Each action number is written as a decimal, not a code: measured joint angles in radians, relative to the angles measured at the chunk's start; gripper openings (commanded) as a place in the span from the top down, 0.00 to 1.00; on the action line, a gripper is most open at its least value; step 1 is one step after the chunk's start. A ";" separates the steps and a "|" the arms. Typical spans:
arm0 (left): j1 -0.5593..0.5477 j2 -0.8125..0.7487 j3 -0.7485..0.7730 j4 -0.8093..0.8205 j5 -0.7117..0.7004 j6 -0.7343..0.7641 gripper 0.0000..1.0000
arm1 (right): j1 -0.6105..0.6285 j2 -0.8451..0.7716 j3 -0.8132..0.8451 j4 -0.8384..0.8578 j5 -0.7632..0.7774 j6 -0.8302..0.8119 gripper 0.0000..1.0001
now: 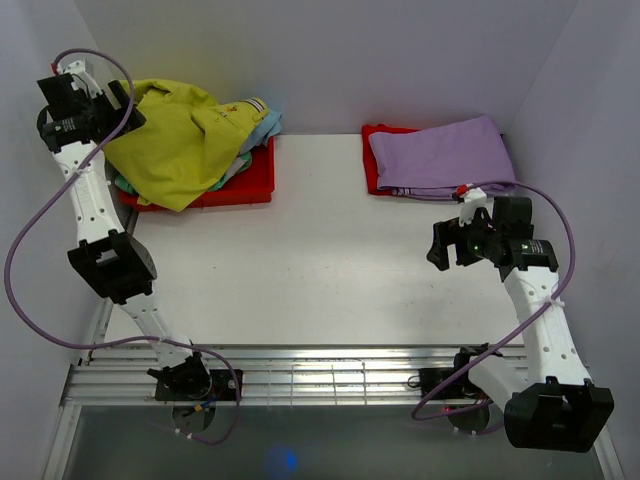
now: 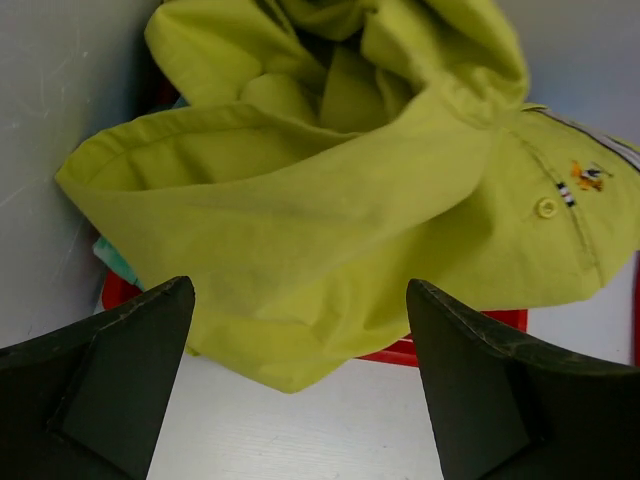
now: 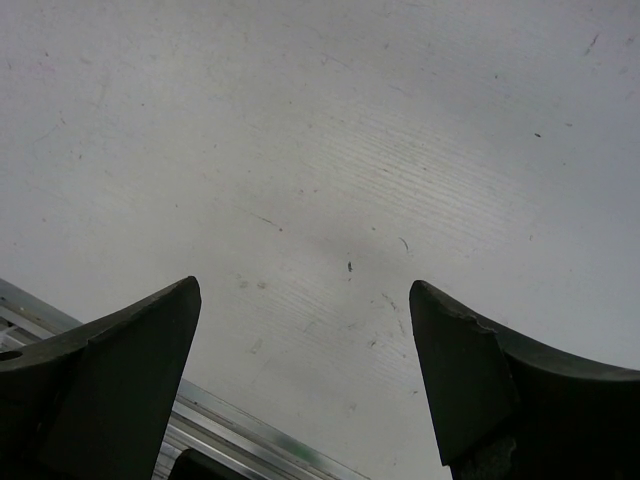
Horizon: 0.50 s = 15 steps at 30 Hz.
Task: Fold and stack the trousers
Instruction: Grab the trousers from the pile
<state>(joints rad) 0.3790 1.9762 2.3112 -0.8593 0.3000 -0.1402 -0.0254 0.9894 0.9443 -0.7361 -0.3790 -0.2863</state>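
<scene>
**Fig. Top and wrist views, read L to R.**

**Far-left corner:** the left arm [image 1: 92, 195] reaches toward the rear wall. The left fingers [image 2: 110, 380] stand wide apart w/ nothing clamped between them.

**Trousers:** the trousers [image 1: 180, 150] lie just ahead of those fingers, apart from them. They are bunched in a heap on a red tray [image 1: 250, 188] at the far-left of the worktop [image 1: 320, 270]. They sit atop light blue and green-patterned garments [image 1: 255, 122] that peek out at the heap's right and near-left edges.
- **Long axis:** none can be read, since the legs are crumpled together. In the top view the heap spreads approx. from rear-left to near-right.
- **Drape:** one fold hangs over the tray's near rim.
- **Left wrist view:** the cloth spans the gap between the fingertips and runs beyond both. A folded edge points toward the left wall. A button [image 2: 547, 207] and a small embroidered badge [image 2: 590, 176] sit at the right.

**Far right:** a lilac garment [image 1: 440, 155] lies folded flat on a second red tray [image 1: 372, 170].

**Near right:** the right arm [image 1: 540, 320] is bent back toward the centre. The right fingers [image 3: 110, 380] are likewise wide apart and hold nothing. They hang over the worktop back from its metal front rail [image 3: 240, 425], well apart from the trousers.
</scene>
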 measured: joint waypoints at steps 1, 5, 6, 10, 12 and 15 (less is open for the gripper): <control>0.018 0.008 -0.035 0.033 0.001 -0.008 0.02 | 0.000 0.006 -0.007 0.008 -0.004 0.003 0.10; 0.040 0.007 -0.197 0.187 0.004 -0.021 0.02 | 0.000 0.027 -0.028 0.027 -0.017 0.015 0.10; 0.037 0.009 -0.219 0.218 0.007 -0.023 0.02 | 0.000 0.032 -0.032 0.032 -0.018 0.017 0.10; 0.025 0.017 -0.248 0.356 0.057 -0.040 0.02 | 0.000 0.055 -0.046 0.044 -0.017 0.017 0.10; 0.022 0.017 -0.274 0.458 0.105 -0.048 0.02 | 0.000 0.064 -0.050 0.052 -0.017 0.017 0.10; 0.019 0.040 -0.293 0.581 0.177 -0.063 0.02 | 0.000 0.076 -0.053 0.058 -0.017 0.018 0.10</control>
<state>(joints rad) 0.3981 2.0159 2.0182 -0.2779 0.4774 -0.2031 -0.0254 1.0649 0.8917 -0.6785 -0.3958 -0.2684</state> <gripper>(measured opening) 0.978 0.903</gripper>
